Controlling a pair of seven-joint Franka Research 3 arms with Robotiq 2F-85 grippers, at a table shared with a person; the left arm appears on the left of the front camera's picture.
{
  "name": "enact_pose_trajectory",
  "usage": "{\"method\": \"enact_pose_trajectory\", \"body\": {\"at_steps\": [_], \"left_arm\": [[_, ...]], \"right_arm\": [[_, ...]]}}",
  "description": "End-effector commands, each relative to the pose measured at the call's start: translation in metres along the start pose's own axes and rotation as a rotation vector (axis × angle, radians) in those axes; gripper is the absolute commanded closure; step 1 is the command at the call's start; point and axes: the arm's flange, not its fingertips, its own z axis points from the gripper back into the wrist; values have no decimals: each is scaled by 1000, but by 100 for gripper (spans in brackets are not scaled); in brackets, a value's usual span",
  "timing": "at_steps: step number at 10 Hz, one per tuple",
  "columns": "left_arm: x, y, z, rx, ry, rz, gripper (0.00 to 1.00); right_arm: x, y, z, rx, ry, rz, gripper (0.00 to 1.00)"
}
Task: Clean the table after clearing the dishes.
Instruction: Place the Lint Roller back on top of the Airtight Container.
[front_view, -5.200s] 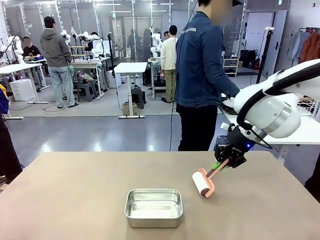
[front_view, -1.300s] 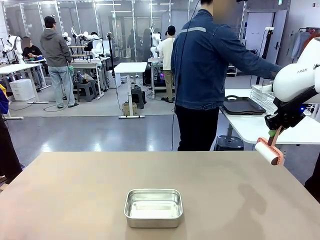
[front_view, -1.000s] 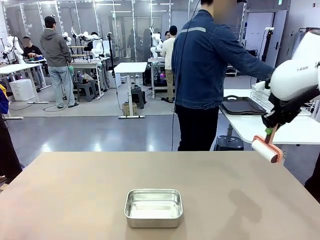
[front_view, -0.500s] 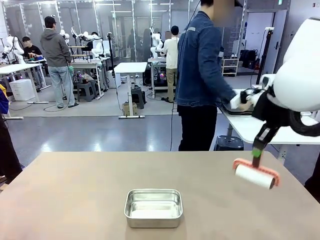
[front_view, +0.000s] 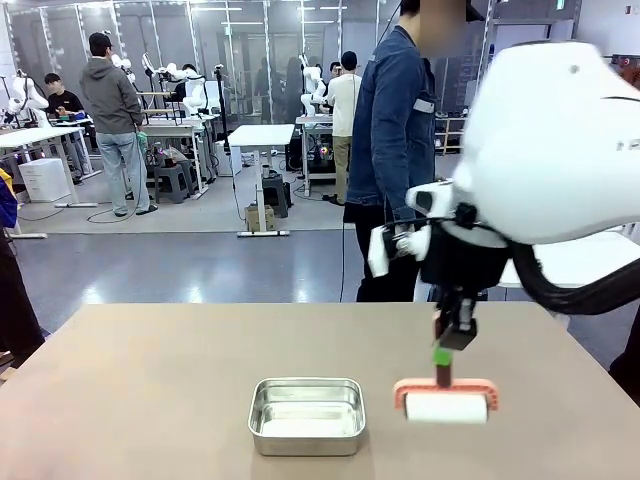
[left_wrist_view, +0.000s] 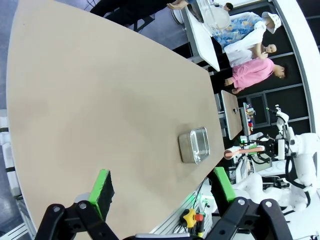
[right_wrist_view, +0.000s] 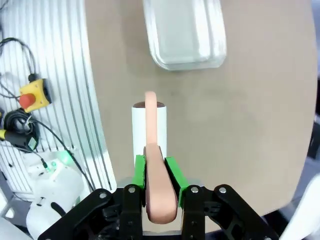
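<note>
Right wrist view: the right pincer (right_wrist_view: 155, 172) is pressed together on the salmon handle of a lint roller (right_wrist_view: 149, 127), whose white roll hangs just above the taupe tabletop (right_wrist_view: 240, 100) near the steel pan (right_wrist_view: 184, 32). In the left wrist view, the left pincer (left_wrist_view: 162, 189) stands spread wide, holding nothing, above the tabletop's edge.

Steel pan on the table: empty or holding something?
Empty: the steel pan shows only its bare shiny bottom on the table.
</note>
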Motion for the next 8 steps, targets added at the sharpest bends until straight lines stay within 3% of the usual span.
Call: {"method": "enact_pose_trajectory", "body": {"at_steps": [1,5,8], "left_arm": [[-4,-3,4,0,15,-6,0],[-4,-3,4,0,15,-6,0],[-4,-3,4,0,15,-6,0]], "right_arm": [[38,1,13,32,-24,140,78],[99,9,11,115,-80,215,78],[122,-32,-12,172,-162,175,78]]}}
